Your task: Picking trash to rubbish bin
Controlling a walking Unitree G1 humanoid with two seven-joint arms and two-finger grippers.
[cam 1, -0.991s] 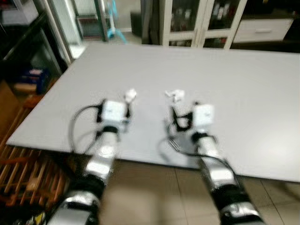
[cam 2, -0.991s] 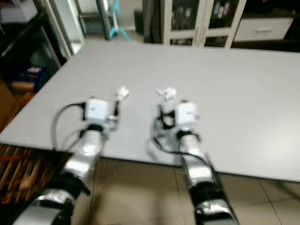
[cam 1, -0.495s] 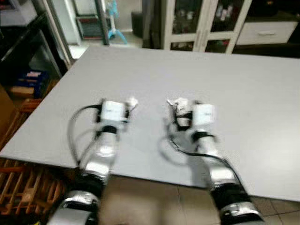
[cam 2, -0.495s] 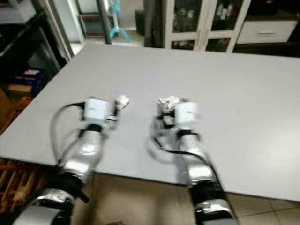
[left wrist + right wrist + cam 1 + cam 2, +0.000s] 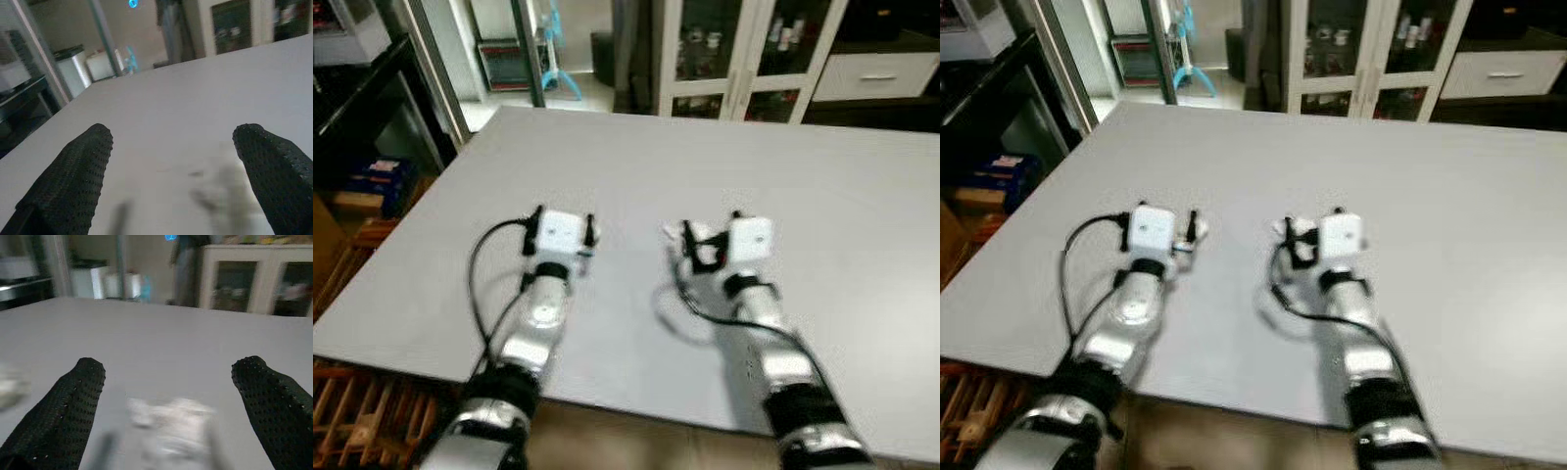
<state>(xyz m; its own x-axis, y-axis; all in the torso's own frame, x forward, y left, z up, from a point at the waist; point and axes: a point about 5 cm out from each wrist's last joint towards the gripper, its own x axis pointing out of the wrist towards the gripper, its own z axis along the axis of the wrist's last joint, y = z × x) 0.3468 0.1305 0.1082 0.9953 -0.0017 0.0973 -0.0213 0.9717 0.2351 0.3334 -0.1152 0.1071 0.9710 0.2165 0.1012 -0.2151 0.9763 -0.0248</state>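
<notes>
Trash — crumpled white scrap [image 5: 168, 423] on grey bench [image 5: 822, 176], I see it between right gripper [image 5: 171, 411] spread jaws, untouched; left gripper [image 5: 171, 171] jaws spread too.

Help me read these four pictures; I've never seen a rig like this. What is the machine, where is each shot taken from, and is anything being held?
This is a humanoid robot with two silver arms reaching over a grey table. The two wide pictures come from the cameras in its head, looking down. There, the left gripper and right gripper show over the table, behind their white wrist boxes. The two close pictures are from the wrist cameras, looking along each gripper's black fingers. In both, the fingers stand wide apart, holding nothing. A crumpled white scrap of trash lies on the table between the right gripper's fingers, blurred. Glass-door cabinets stand behind.
</notes>
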